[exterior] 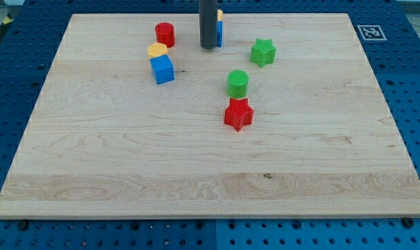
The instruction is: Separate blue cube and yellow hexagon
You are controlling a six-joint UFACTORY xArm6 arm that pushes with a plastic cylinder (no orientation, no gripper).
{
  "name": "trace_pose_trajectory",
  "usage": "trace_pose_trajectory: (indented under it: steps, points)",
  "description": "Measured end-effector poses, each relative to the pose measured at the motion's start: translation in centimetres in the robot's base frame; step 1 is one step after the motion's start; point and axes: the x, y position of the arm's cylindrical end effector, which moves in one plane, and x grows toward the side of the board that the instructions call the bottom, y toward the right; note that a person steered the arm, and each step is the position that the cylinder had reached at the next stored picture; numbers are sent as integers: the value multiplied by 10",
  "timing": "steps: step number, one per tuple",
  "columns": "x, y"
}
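The blue cube sits at the upper left of the wooden board. The yellow hexagon touches its top-left edge, just above it. My tip is the lower end of the dark rod coming down from the view's top, to the right of both blocks and apart from them. The rod hides most of a blue block and a yellow block behind it.
A red cylinder stands just above the yellow hexagon. A green star lies to the right of my tip. A green cylinder and a red star sit near the middle. A tag marker is at the top right.
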Motion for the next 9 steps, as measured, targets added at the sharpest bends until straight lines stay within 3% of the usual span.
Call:
trace_pose_trajectory:
  steps: [3,9]
  points:
    - [6,2]
    - [135,3]
